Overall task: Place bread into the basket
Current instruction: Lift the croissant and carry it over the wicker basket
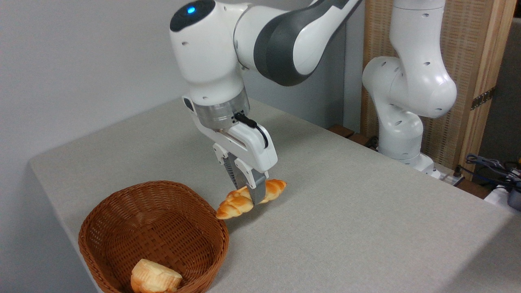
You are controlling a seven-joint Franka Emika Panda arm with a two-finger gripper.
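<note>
The bread [238, 202], a glossy golden braided loaf with pointed ends, hangs just beside the right rim of the basket, tilted with its left end lower. My gripper [251, 194] points down and is shut on the loaf's middle; one grey finger [256, 190] crosses its front. The loaf looks lifted a little off the table, though I cannot tell for sure. The basket [118, 211], brown woven wicker with a wide rim, stands at the front left of the table.
A short pale bread chunk [154, 278] lies in the basket's near side. The grey table [346, 211] stretches right and back. The arm's white base [403, 134] stands at the far right, with cables [492, 167] beyond it.
</note>
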